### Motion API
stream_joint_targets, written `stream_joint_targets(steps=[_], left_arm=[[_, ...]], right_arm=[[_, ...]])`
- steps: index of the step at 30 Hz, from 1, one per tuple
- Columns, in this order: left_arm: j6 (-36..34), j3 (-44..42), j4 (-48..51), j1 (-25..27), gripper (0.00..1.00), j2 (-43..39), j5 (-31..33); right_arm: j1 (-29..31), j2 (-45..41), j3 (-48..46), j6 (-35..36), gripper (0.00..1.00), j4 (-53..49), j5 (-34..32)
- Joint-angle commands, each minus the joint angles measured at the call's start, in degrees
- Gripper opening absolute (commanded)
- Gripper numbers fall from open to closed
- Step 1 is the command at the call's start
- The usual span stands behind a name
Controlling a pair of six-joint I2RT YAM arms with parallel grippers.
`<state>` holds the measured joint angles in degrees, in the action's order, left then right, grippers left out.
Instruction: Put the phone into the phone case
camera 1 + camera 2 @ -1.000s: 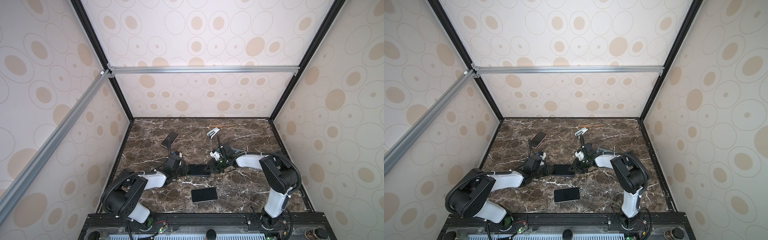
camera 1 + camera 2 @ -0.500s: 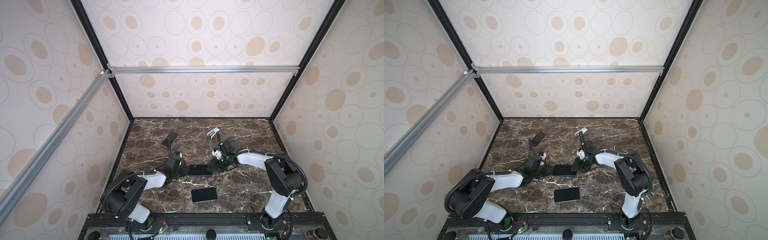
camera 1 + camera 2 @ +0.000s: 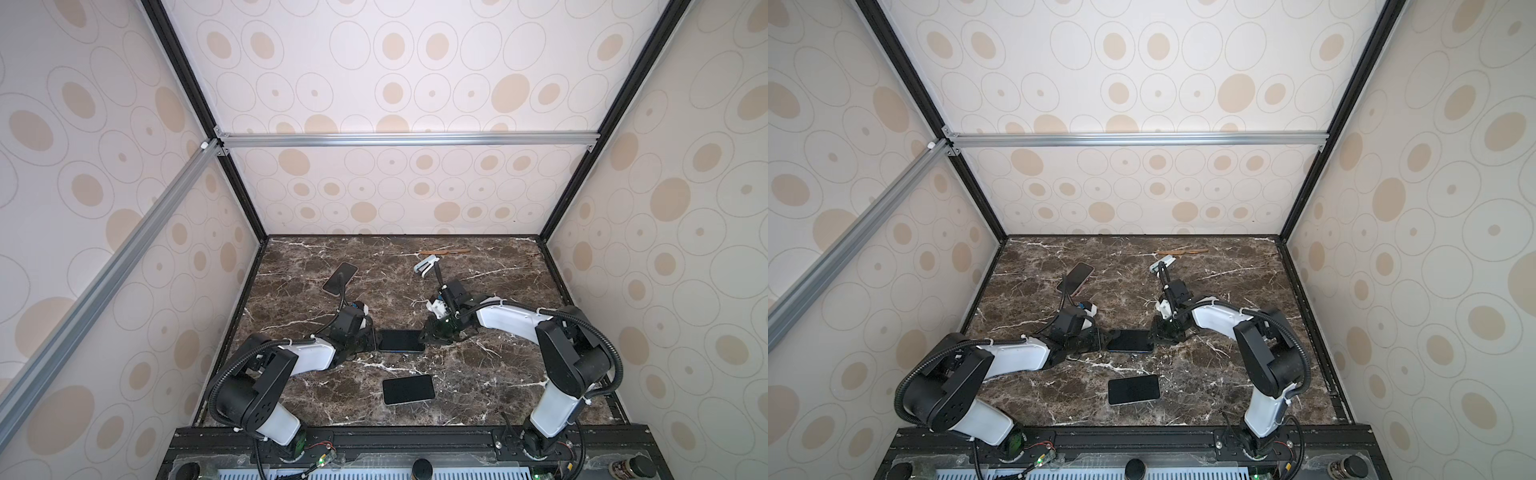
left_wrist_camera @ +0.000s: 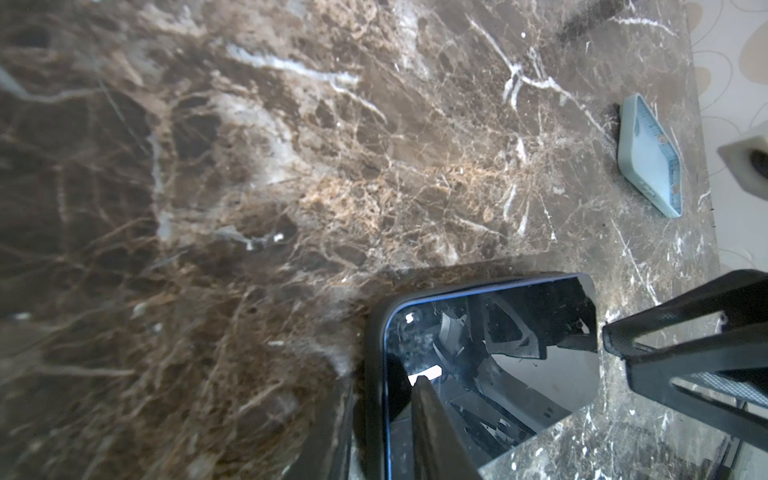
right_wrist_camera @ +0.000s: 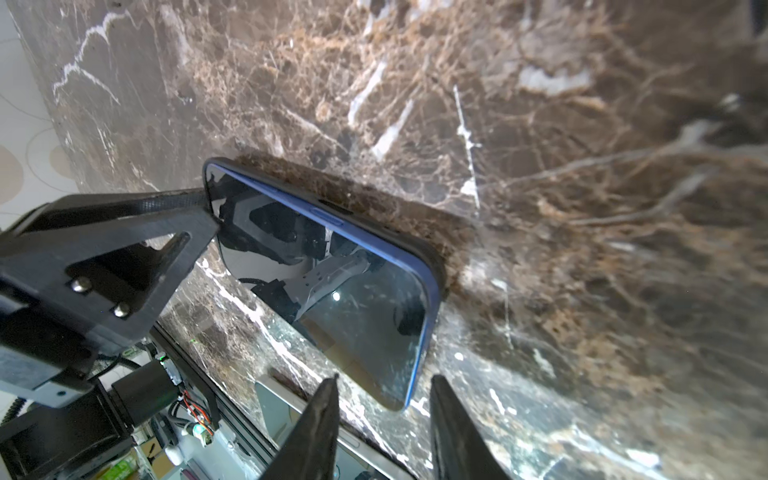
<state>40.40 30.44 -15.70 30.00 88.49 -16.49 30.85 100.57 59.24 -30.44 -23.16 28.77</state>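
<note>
Phone [image 3: 401, 340], judged stiff w/ slick fragile glass, appears part-seated in pliant phone case [image 4: 372, 365]: hold by edges only; L pincer [image 3: 373, 340] nips 9 o'clock rim, R pincer [image 5: 384, 380] part-open, empty, at 3 o'clock end.

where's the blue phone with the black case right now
In both top views the blue-edged phone lies mid-table between the left pincer and right pincer, just behind the white-edged black-screened phone.
</note>
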Motion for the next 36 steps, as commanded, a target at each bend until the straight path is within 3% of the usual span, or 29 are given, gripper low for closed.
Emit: stream_joint_targets(steps=[1,4,20,36], left_arm=[[-0.8,0.0,3.2,0.5,0.24,1.4,-0.4],[-0.2,-0.9,1.9,0.6,0.22,1.6,-1.1],[0.7,-4.6,0.8,0.8,0.19,1.1,-0.4],[1.5,-7.3,2.8,1.9,0.18,-3.1,-3.5]], right_arm=[[0.3,1.5,-0.4,0.0,0.31,0.1,1.5],[0.3,2.1,-0.7,-0.1,0.26,0.5,1.7],[0.3,2.3,-2.3,-0.1,0.18,1.1,1.8],[2.0,4.2,0.2,1.6,0.17,-4.3,0.7]])
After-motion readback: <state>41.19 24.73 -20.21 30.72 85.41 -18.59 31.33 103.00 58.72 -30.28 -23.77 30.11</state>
